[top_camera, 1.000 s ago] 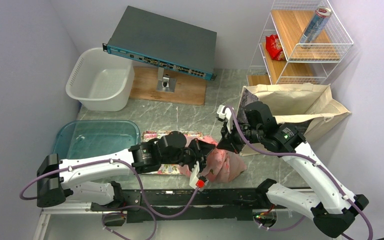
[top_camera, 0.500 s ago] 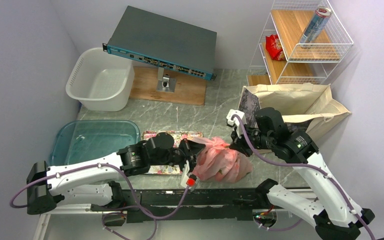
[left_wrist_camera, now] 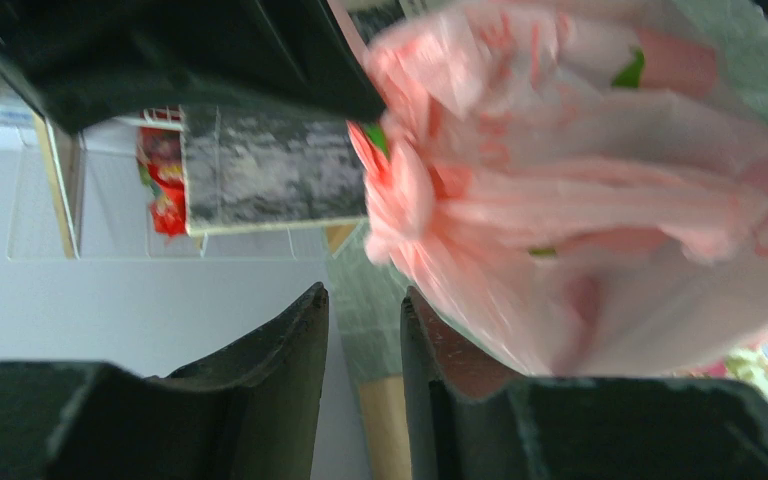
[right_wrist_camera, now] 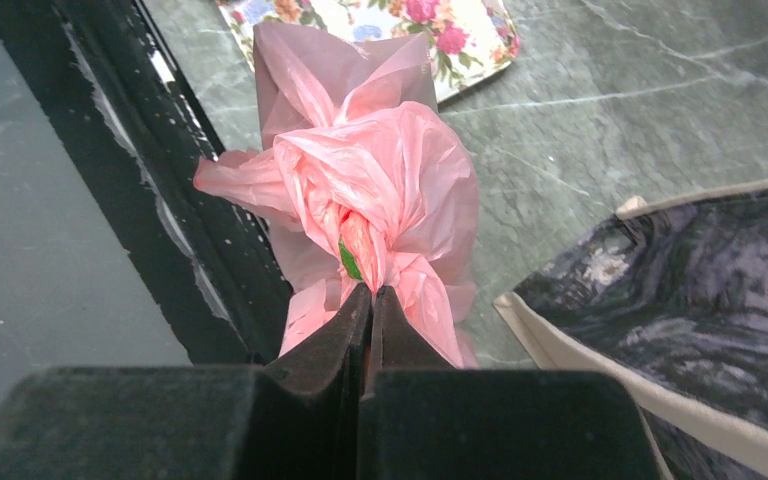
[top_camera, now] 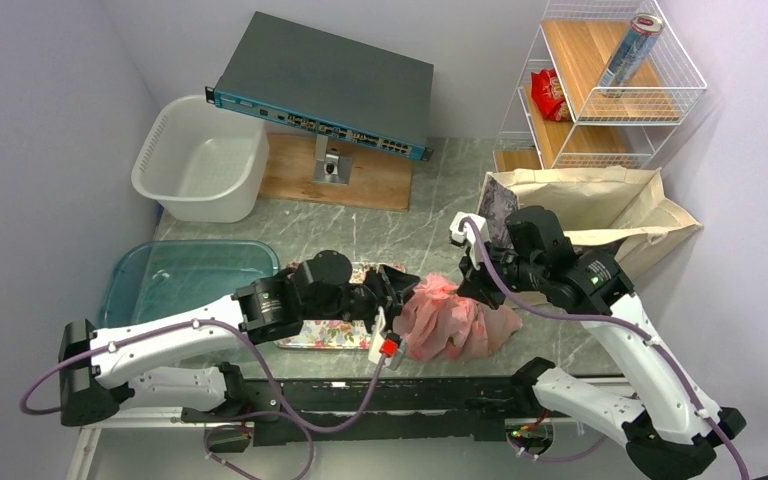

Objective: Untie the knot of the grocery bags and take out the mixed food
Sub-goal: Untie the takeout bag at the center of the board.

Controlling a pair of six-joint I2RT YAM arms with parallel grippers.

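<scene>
- Pinching the thin film of the pink bag (right_wrist_camera: 380, 190), the right gripper (right_wrist_camera: 370, 292) has its fingers pressed flat together with no gap. The plastic is caught at their very tips.
- The knot (right_wrist_camera: 362, 240) is a small twisted lump sitting directly ahead of those tips, and a green patch (right_wrist_camera: 348, 262) shows through the film beside it.
- The left gripper (left_wrist_camera: 363, 300) has its fingers slightly parted, and only the table, wall and a strip of wood show through the narrow slot between them. The bag bulges just beside the outer face of one finger.
- Seen from above, the bag hangs crumpled above the table (top_camera: 380, 225) near the front edge, between the two grippers. The left one is at its left side and the right one at its top right.
- Its left edge is just beside a flowered tray (top_camera: 325, 335), which lies under the left wrist.
- The canvas tote (top_camera: 600, 200) lies behind the right arm, with its dark printed panel turned toward the bag.
- A blue-green tub (top_camera: 190, 275) sits left of the tray, with a white basin (top_camera: 200, 160) behind it.
- A grey box (top_camera: 325, 80) stands on a wooden board (top_camera: 300, 170) at the back.
- A wire shelf (top_camera: 610, 90) in the far right corner holds a silver can (top_camera: 632, 50) and a red packet (top_camera: 548, 95).
</scene>
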